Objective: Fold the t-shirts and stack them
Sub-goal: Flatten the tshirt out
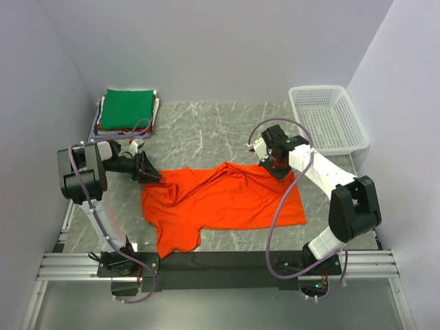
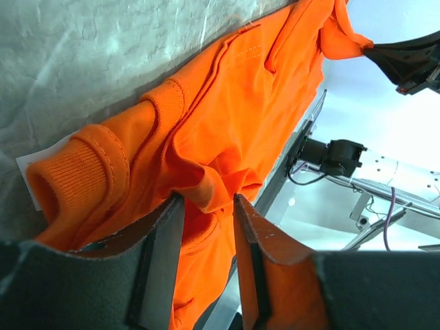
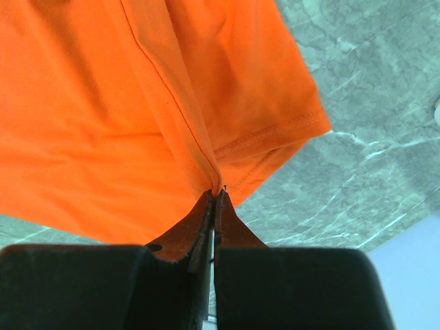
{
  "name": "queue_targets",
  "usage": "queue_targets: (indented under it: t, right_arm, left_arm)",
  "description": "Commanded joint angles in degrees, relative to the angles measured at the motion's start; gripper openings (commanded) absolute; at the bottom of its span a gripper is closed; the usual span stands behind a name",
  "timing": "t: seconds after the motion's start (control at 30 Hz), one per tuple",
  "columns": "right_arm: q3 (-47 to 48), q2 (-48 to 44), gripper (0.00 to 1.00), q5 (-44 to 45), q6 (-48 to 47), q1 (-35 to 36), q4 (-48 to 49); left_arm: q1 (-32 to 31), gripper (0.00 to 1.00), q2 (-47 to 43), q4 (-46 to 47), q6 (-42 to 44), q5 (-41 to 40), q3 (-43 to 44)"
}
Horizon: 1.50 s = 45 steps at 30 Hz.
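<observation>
Orange t-shirt (image 1: pixel 227 199), soft and limp, sprawls across the worktop (image 1: pixel 206 130), its 2 o'clock hem clamped by the right fingers (image 3: pixel 234 227), the left fingers (image 2: pixel 161 240) apart around a 10 o'clock collar fold, likely the surest hold.

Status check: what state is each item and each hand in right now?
Orange t-shirt: unfolded, rumpled on the table.
Green t-shirt: folded flat.
Basket: upright, empty.
Left hand: open around a shirt fold.
Right hand: shut on the shirt's edge.
</observation>
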Motion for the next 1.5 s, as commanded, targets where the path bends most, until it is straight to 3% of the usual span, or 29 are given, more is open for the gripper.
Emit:
queue_targets:
  t: [0.0, 0.23, 0.57, 0.87, 1.1, 1.2, 1.37, 1.47]
  right_arm:
    - [2.5, 0.5, 0.0, 0.2, -0.1, 0.1, -1.1]
    - [2.5, 0.7, 0.0, 0.3, -0.3, 0.1, -1.2]
    - [2.2, 0.2, 0.0, 0.5, -0.4, 0.1, -1.1]
    - [2.0, 0.4, 0.0, 0.8, -0.5, 0.0, -0.8]
    - [2.2, 0.6, 0.0, 0.8, -0.4, 0.1, -0.8]
    - [2.5, 0.6, 0.0, 0.8, -0.4, 0.1, -0.7]
    - [2.6, -0.5, 0.0, 1.4, -0.5, 0.1, 0.1]
    - [2.7, -1.7, 0.0, 2.1, -0.5, -0.9, 1.2]
  left_arm:
    - [-0.2, 0.41, -1.4, 1.5, 1.4, 2.3, -0.7]
    - [-0.2, 0.62, 0.0, 2.3, 0.6, 3.5, -2.2]
    - [1.5, 0.63, -2.1, 0.1, 1.3, -1.7, -3.4]
    - [1.4, 0.62, 1.5, 4.7, -3.6, 0.3, -2.8]
    - [1.0, 0.5, 2.6, 6.0, -6.0, -0.4, -0.9]
    - [1.0, 0.35, 1.2, 5.2, -5.2, -0.9, 0.4]
    - [1.1, 0.23, -3.5, 3.1, -4.0, -2.3, 3.8]
    - [1.4, 0.11, -7.1, 1.5, -2.5, -4.0, 7.3]
